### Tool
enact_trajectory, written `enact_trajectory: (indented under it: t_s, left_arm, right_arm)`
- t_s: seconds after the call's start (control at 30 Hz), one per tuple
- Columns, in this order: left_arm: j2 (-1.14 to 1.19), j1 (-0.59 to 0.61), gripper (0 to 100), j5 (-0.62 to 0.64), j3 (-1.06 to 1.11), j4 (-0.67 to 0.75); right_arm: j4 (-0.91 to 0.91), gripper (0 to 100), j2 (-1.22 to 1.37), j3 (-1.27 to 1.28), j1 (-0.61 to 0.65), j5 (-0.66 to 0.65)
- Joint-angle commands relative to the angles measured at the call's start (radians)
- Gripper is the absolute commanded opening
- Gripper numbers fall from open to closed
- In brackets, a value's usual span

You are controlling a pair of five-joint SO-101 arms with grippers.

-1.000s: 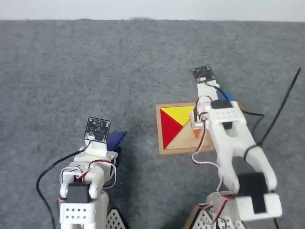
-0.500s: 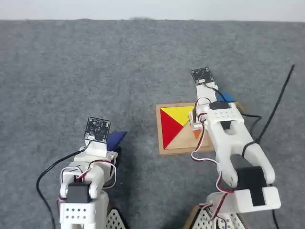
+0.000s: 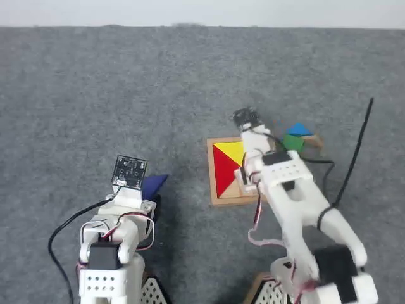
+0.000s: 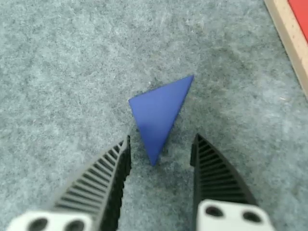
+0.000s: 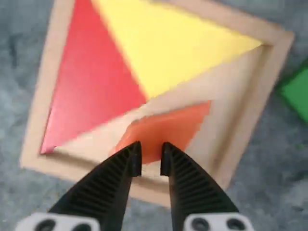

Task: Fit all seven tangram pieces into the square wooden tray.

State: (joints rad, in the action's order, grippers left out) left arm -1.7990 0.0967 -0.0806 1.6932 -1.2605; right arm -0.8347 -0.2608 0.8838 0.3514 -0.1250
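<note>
The square wooden tray [image 3: 210,171] lies right of centre and holds a red triangle [image 3: 224,174] and a yellow triangle [image 3: 231,151]. My right arm [image 3: 281,171] reaches over it. In the right wrist view the tray [image 5: 41,96] holds the red triangle [image 5: 91,91], the yellow triangle [image 5: 163,43] and an orange piece [image 5: 168,127]. My right gripper [image 5: 150,158] is shut on the orange piece's near corner. A dark blue triangle [image 4: 161,113] lies on the carpet, just ahead of my open left gripper [image 4: 161,151] and beside my left arm [image 3: 126,190] in the high view [image 3: 154,185].
A green piece [image 3: 293,141] and a light blue triangle [image 3: 297,130] lie on the carpet just beyond the tray's right side. The green piece [image 5: 296,91] shows past the tray rim. A tray corner [image 4: 288,33] lies off to one side of the dark blue triangle. Grey carpet extends far and left.
My right arm has swung left across the tray with the orange piece at its fingertips, uncovering the green and light blue pieces. The left arm and dark blue triangle have not moved.
</note>
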Motion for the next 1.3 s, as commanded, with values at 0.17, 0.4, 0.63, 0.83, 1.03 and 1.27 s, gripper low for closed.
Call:
enact_trajectory:
  t_s: [0.17, 0.4, 0.63, 0.83, 1.03, 1.27]
  left_arm:
    - [-0.018, -0.005, 20, 0.011, -0.010, -0.002]
    - [-0.018, -0.005, 20, 0.011, -0.010, -0.002]
    - [-0.018, -0.005, 20, 0.011, -0.010, -0.002]
    - [-0.018, -0.005, 20, 0.011, -0.010, -0.002]
    - [-0.018, -0.005, 20, 0.011, -0.010, -0.002]
    - [-0.018, -0.005, 20, 0.011, -0.010, -0.002]
  right_arm:
    - [0.088, 7.6, -0.334, 0.095, -0.031, 0.014]
    - [0.165, 7.2, -0.206, 0.069, -0.045, 0.009]
    - [0.151, 7.2, 0.025, 0.011, -0.093, -0.035]
    - [0.079, 7.2, 0.039, 0.012, -0.010, -0.046]
    - [0.056, 7.2, 0.041, 0.014, 0.068, -0.046]
    - [0.056, 7.2, 0.038, 0.012, 0.071, -0.048]
